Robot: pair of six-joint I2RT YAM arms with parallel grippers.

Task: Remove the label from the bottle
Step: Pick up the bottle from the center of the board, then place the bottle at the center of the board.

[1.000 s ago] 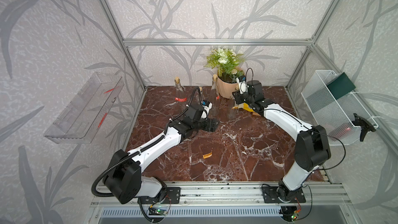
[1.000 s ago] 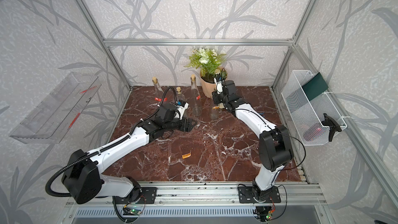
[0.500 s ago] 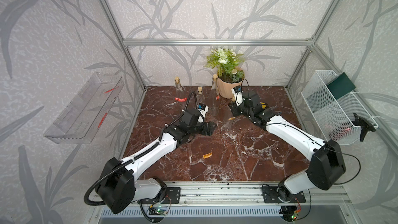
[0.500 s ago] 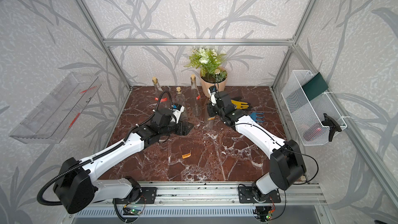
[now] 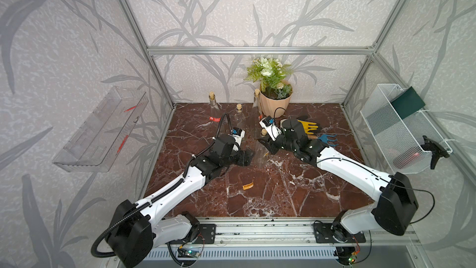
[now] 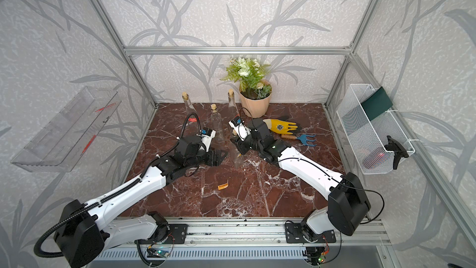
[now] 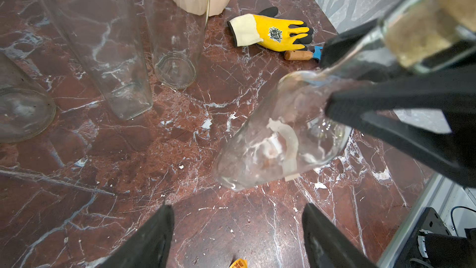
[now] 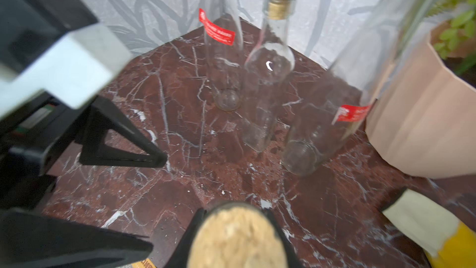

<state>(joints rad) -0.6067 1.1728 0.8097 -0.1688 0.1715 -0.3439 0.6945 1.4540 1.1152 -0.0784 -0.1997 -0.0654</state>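
Grip check: my right gripper [image 5: 265, 144] clamped on neck of clear bottle [image 7: 278, 137], just under cork [image 8: 237, 238]; bottle tilted, mid-table. My left gripper [image 7: 237, 207] spread wide, empty, just left of bottle base, not touching. Whitish label remnant [image 7: 286, 145] on lower body (curled strip). Orange sticker scrap [image 5: 248, 186] on marble, nearer. Other bottles [image 8: 268, 73] far back; glove [image 7: 273, 33] to the right.

Corked bottle [image 7: 278, 137], neck in right end effector [image 7: 327, 82]; yellow glove [image 7: 273, 33] behind
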